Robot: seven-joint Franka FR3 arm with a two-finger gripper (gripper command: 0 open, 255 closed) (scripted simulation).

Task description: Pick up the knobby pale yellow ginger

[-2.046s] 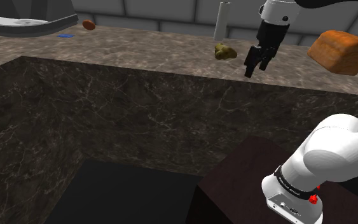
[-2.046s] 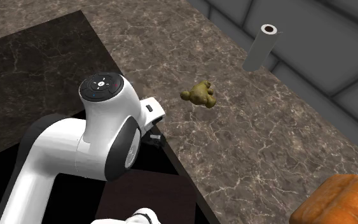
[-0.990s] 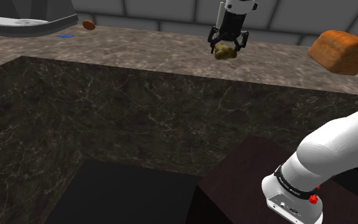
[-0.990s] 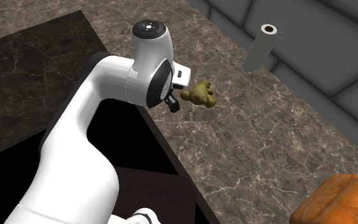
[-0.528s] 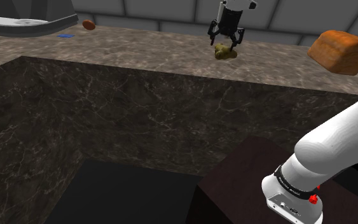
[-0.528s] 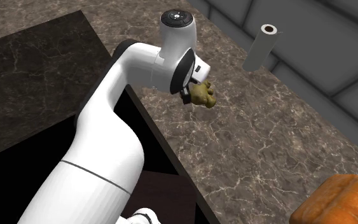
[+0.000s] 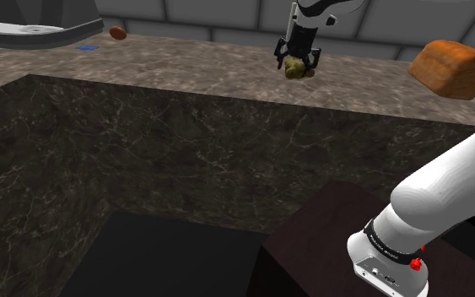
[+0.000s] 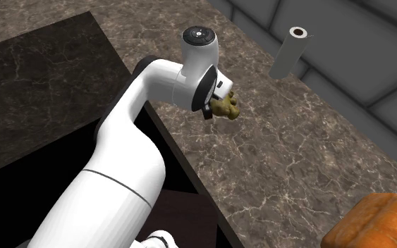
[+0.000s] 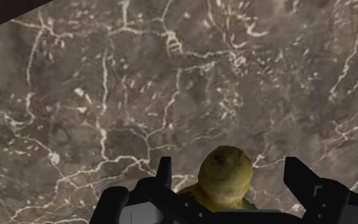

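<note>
Ginger lies directly below my end effector, on the dark veined worktop, a little way in from the edge that drops toward my stand. The fingers stand wide apart, one on each side of the lump. In the wrist view a strip of bare worktop shows between each finger and the ginger, so nothing is gripped yet. One rounded yellow-green knob sits between the fingers, a little nearer one finger than the other, and the rest of the piece runs back under my palm. I cannot tell its long axis from here. In the second exterior view my wrist covers part of it, and the knobs that show point away from the arm. Judgement: the closing line crosses the knob, so the next move is to close, perhaps after a small drop. The uneven surface may roll or slip as the pads meet it. Nothing crowds the spot: a white roll stands upright well apart toward the wall, and an orange-brown loaf sits well off to the shoulder view's right.
</note>
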